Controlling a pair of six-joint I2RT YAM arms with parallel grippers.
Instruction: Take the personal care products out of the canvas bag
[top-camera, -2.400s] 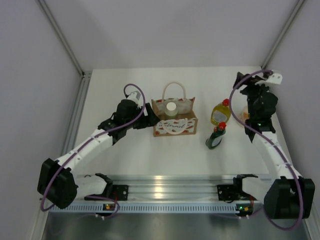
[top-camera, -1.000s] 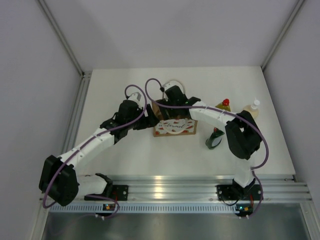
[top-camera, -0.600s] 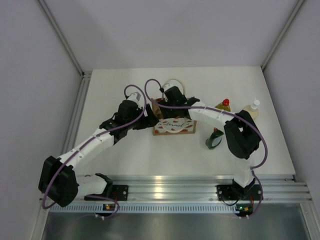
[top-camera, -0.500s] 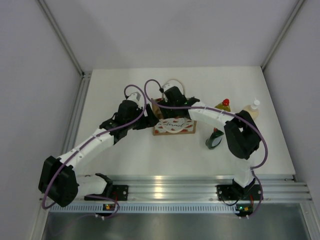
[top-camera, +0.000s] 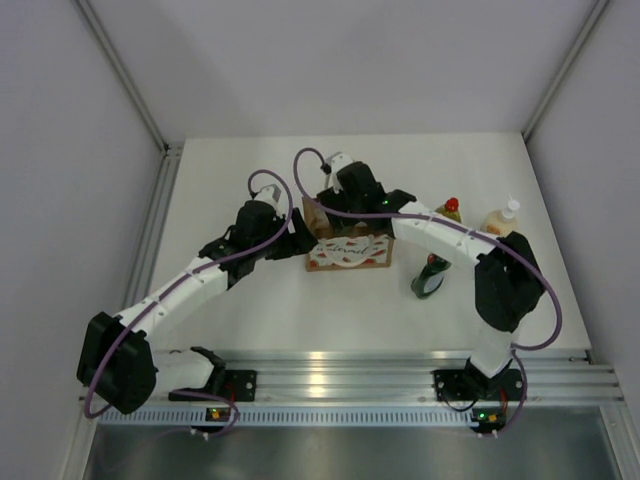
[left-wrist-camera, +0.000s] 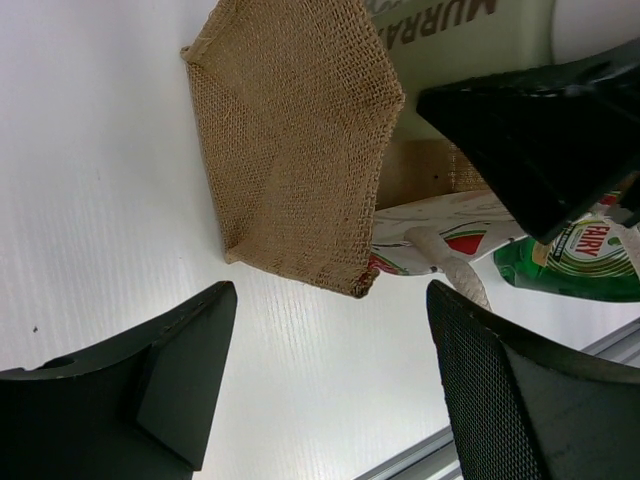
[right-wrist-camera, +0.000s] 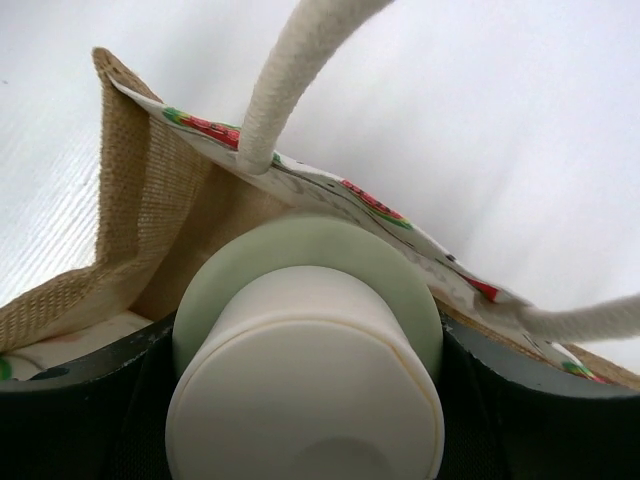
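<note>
The canvas bag (top-camera: 350, 250) stands mid-table, tan with a white band and red print. My right gripper (top-camera: 343, 203) reaches into its top and is shut on the pale green bottle with white cap (right-wrist-camera: 305, 350), which sits between the cream handles (right-wrist-camera: 285, 80). That bottle's label shows above the bag in the left wrist view (left-wrist-camera: 450, 35). My left gripper (top-camera: 291, 229) is open and empty beside the bag's left wall (left-wrist-camera: 290, 150). The yellow-green bottle (top-camera: 446, 212), the peach pump bottle (top-camera: 500, 218) and the dark green bottle (top-camera: 432, 276) stand right of the bag.
The three bottles form a loose group under my right forearm. A metal rail (top-camera: 340, 375) runs along the near edge. Booth walls close the left, right and back sides.
My right arm swung from the far right, where the peach bottle now stands, over to the bag and closed on the pale green bottle. In the last half second it rose slightly. The left arm stayed put.
</note>
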